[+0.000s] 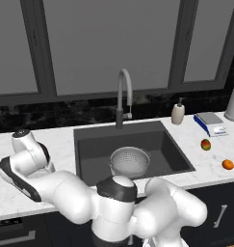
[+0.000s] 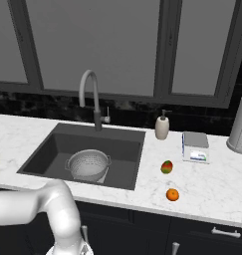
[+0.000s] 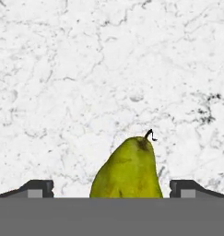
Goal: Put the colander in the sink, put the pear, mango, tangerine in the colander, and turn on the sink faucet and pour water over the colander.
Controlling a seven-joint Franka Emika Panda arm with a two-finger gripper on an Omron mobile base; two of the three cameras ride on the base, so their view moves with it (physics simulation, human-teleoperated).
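The two-finger gripper [image 3: 111, 188] stood fully open and empty, its dark fingertips [image 3: 38, 188] at 9 and 3 o'clock of the yellow-green pear [image 3: 127, 173], which lay on the white marble counter [image 3: 85, 83]. The rounded fruit could have rolled or squirted out if the jaws had closed off-centre. The perforated silver-grey metal colander [image 1: 130, 161] sat in the dark grey rectangular sink [image 1: 94, 152].

A cream soap dispenser bottle with a pump top [image 1: 177, 114] stands right of centre on the white marble table [image 1: 60, 140]. A blue-and-white flat box [image 1: 210, 124] lies further right, beside a grey perforated metal cylinder [image 2: 240, 126] at the right edge.
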